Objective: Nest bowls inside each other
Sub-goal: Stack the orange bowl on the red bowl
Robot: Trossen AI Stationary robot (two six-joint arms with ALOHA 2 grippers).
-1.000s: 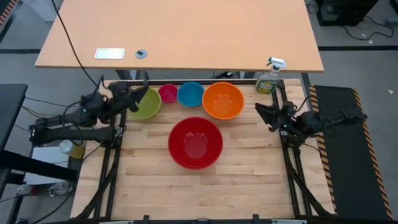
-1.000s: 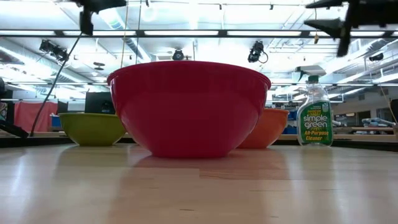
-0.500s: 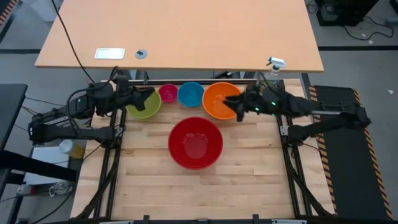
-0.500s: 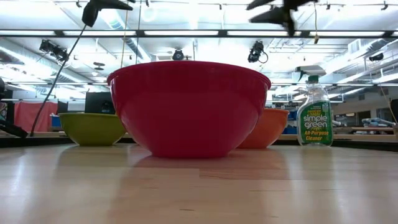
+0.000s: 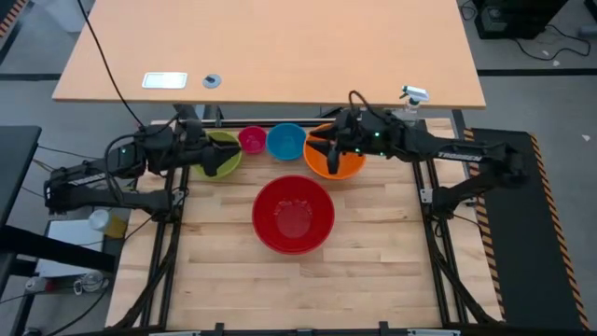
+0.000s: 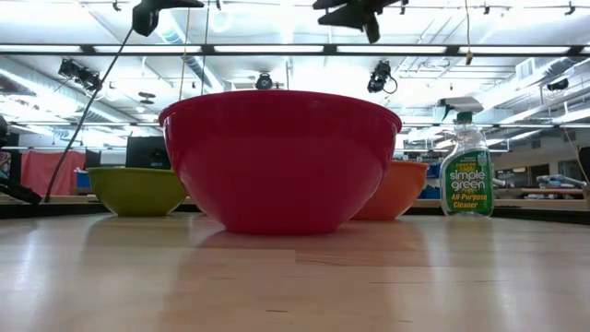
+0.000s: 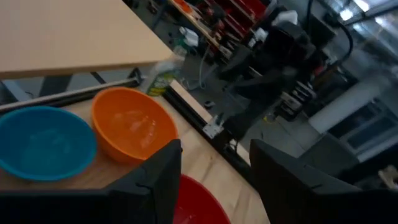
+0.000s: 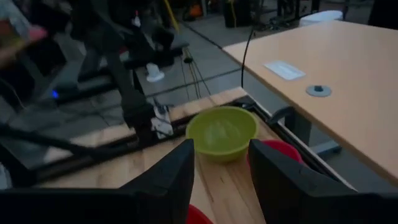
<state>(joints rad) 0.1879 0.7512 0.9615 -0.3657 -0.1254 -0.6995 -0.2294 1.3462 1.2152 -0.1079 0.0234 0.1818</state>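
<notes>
Right gripper (image 5: 322, 154) swung over the orange bowl (image 5: 347, 164); left gripper's fingers (image 7: 155, 180) parted.

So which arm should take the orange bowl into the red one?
Right: its claw hangs open over the orange bowl, beside the red bowl. The left claw sits over the yellow-green bowl.

The red bowl (image 6: 279, 159) stands on the desk (image 6: 295, 277); behind it, a yellow-green bowl (image 6: 136, 190), an orange bowl (image 6: 398, 190) and a spray bottle (image 6: 466, 167).
</notes>
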